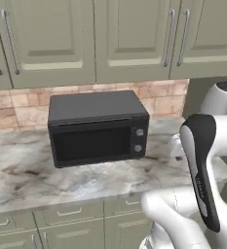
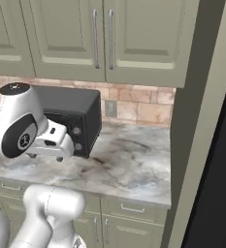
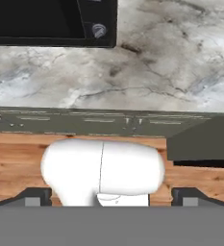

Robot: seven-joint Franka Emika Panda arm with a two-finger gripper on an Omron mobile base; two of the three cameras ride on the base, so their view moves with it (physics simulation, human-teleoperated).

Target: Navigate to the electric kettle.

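Observation:
The electric kettle is out of view. My gripper [image 3: 111, 201] hangs folded in front of the base, pointing down at the counter front and the wooden floor. Its two dark fingertips [image 3: 34, 197] stand far apart with nothing between them, so it is open. In the right base view the white hand [image 2: 51, 140] sits just in front of the microwave's right end.
A black microwave [image 1: 96, 129] stands on the marble counter [image 1: 85, 180] against the brick backsplash. Olive upper cabinets [image 1: 134, 39] hang above, with drawers [image 2: 129, 209] below. A tall olive panel [image 2: 197, 145] ends the counter on the right, and a dark surface [image 2: 223, 193] lies beyond it.

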